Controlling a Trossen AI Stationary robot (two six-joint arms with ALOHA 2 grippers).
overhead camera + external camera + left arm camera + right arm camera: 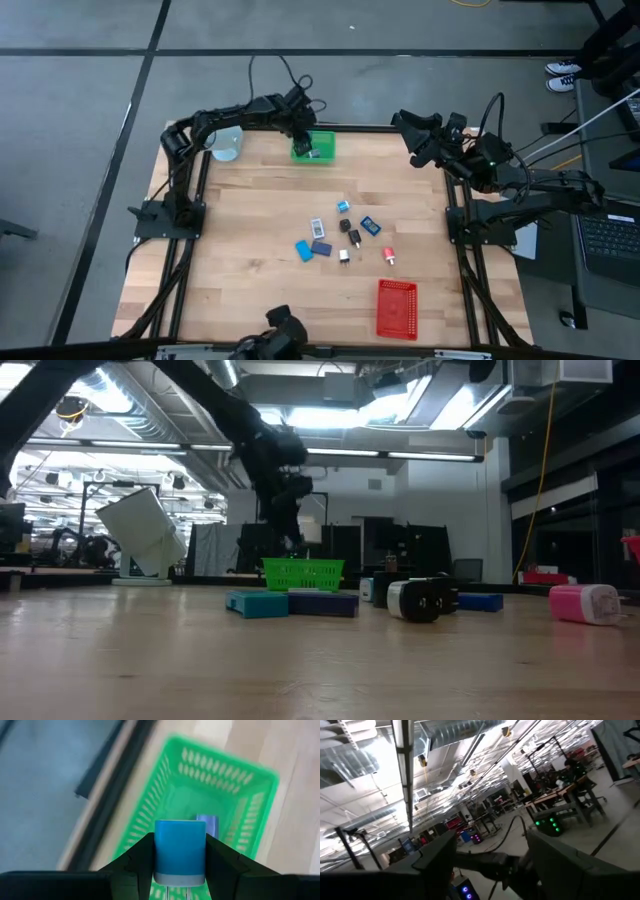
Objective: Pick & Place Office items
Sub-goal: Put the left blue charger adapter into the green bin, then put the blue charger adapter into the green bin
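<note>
My left gripper hangs over the green mesh tray at the table's far edge, shut on a small blue office item with a pale end. Another blue item lies in the tray. In the low view the gripper stands above the tray. Several more office items lie loose on the wood at the table's middle. My right gripper is raised at the far right, open, with nothing between its fingers. My left gripper pinches the blue item by its two opposite sides between the two fingers. The fingers slant down from above. The item is lifted clear, over the green tray's inside, its pale end toward the wrist.
A red mesh tray lies near the front edge on the right. A white object sits tilted on a stand at the far left corner. Bare wood lies between the loose items and the green tray.
</note>
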